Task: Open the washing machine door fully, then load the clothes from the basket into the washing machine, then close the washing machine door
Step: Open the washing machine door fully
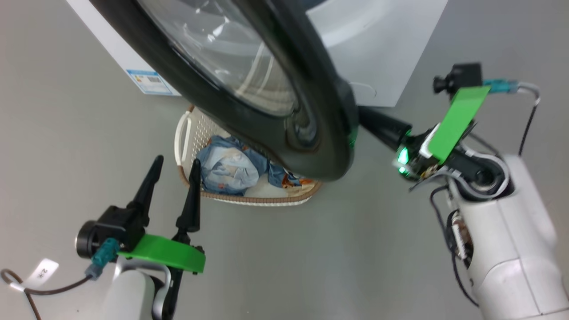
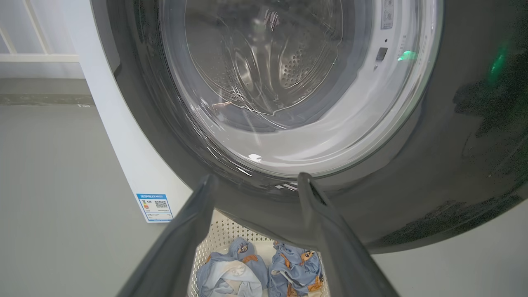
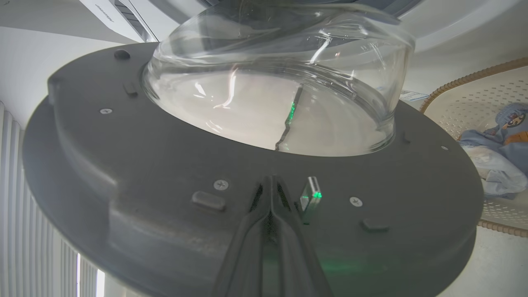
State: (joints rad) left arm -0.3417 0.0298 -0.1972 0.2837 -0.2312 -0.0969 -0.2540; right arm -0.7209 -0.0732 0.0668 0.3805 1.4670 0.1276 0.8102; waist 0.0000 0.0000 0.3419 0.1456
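Over basket (image 1: 249, 198) | washing machine door (image 1: 231, 75): glossy black rim, clear bowl

Plain grey floor (image 1: 284, 266) spans the head view; upper left of the left wrist view, a white wall (image 2: 62, 24) (dark skirting (image 2: 41, 99) below); the right wrist view's lower left shows pale vertical blinds (image 3: 12, 185).

Door (image 1: 331, 133) hangs over basket (image 1: 249, 198), roofing far half. Near half open from above; clothes (image 1: 229, 166) exposed there. Nothing between left gripper (image 1: 177, 161) and basket rim. Floor (image 1: 66, 155) left of basket free. Door blocks approach from right.
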